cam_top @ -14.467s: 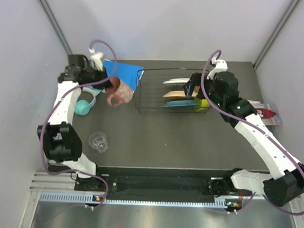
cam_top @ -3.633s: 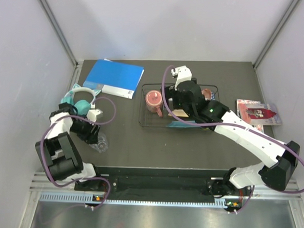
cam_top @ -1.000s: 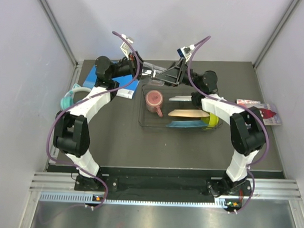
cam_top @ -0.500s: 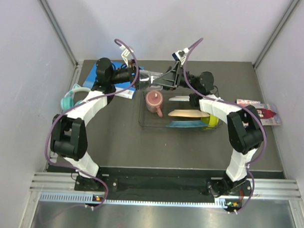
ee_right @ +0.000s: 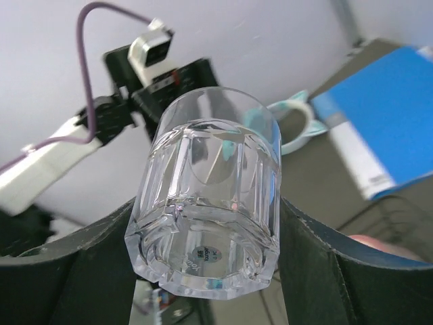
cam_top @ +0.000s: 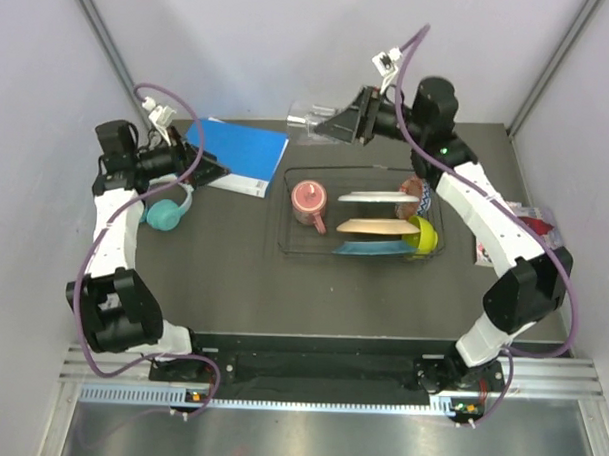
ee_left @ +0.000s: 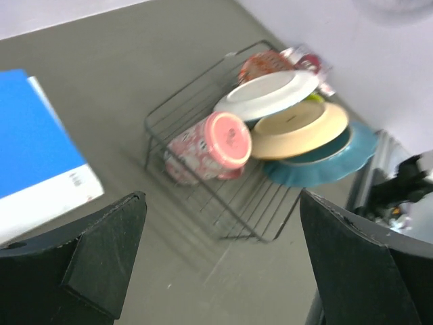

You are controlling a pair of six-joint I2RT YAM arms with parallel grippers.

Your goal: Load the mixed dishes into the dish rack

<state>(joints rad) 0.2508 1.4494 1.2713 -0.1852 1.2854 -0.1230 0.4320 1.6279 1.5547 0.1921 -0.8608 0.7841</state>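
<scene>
Above the table, seen from overhead, the right gripper [cam_top: 333, 124] holds a clear glass [cam_top: 308, 122] on its side in the air, over the table's far edge and beyond the far left corner of the black wire dish rack [cam_top: 294, 240]. Inside the rack a pink patterned mug [cam_top: 309, 203] lies on its side at the left. Beside it a white plate [cam_top: 378, 197], a peach plate [cam_top: 375, 227] and a teal scalloped plate [cam_top: 369, 247] lean in a row. A lime bowl [cam_top: 421, 234] and a red patterned bowl [cam_top: 414, 188] sit at the right end. The left gripper [cam_top: 201, 169] hangs with jaws apart over the left edge of a blue book [cam_top: 242, 154], near teal cat-ear headphones [cam_top: 165, 211]. From the left wrist, both fingers [ee_left: 101, 250] are spread wide with nothing between them, and the loaded rack lies beyond. From the right wrist, the glass fills the gap between the two fingers [ee_right: 74, 271], pressed on both sides, its base toward the camera.
</scene>
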